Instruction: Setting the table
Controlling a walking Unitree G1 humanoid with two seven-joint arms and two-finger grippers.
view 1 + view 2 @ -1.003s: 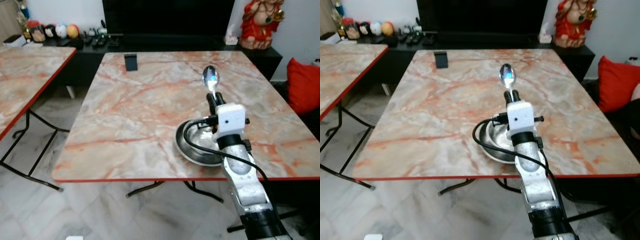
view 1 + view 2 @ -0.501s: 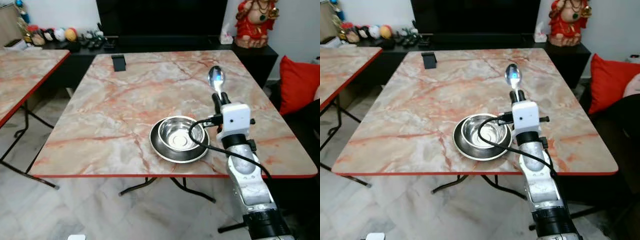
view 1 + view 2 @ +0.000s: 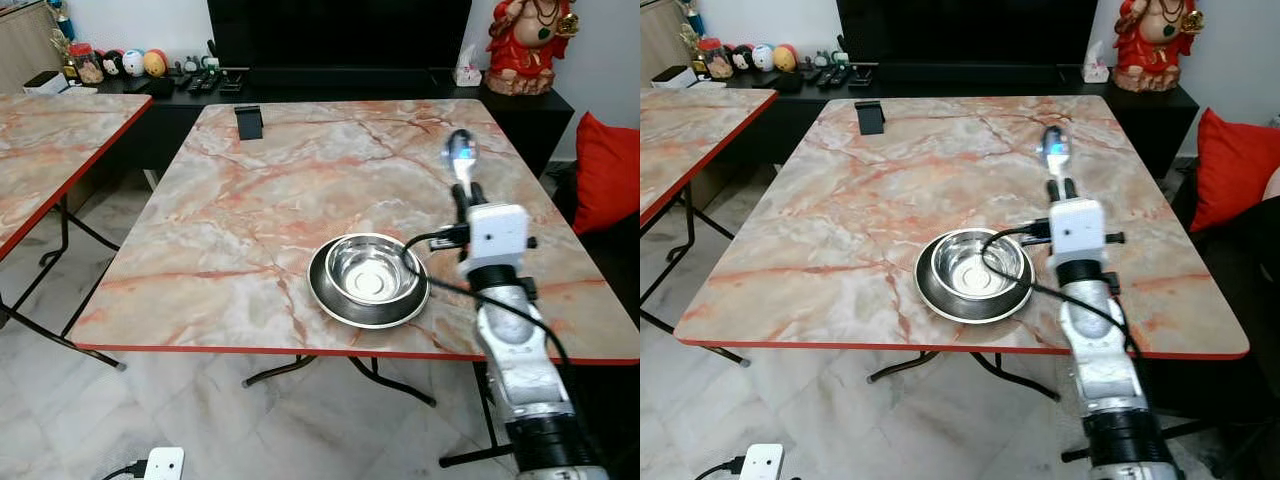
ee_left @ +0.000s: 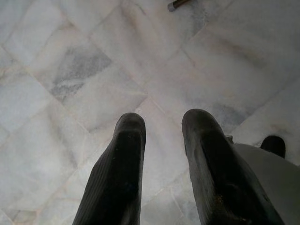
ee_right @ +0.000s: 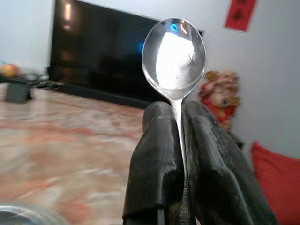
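While our right arm reaches out over the marble table (image 3: 250, 220), its near-middle part carries a steel plate (image 3: 368, 305) with a steel bowl (image 3: 368, 270) nested inside it. A second marble table (image 3: 50, 140) stands well apart to our left, and a dark cabinet (image 3: 340, 85) runs behind both, with a red figurine (image 3: 527, 45) on its right end. A red cushion (image 3: 607, 170) sits off the table's right edge. Near the far-left corner of the table a small black stand (image 3: 249, 121) is upright.

Our right gripper (image 5: 180, 136) hangs above the table just right of the plate and bowl, its two black fingers (image 5: 157, 154) pressed together on the handle of a spoon (image 5: 174, 54). That spoon points forward out of the fingertips, bowl end foremost, clear of the tabletop and dishes.

Our left gripper (image 4: 161, 136) hangs over the pale tiled floor (image 4: 70, 61), fingers a little apart and holding nothing.
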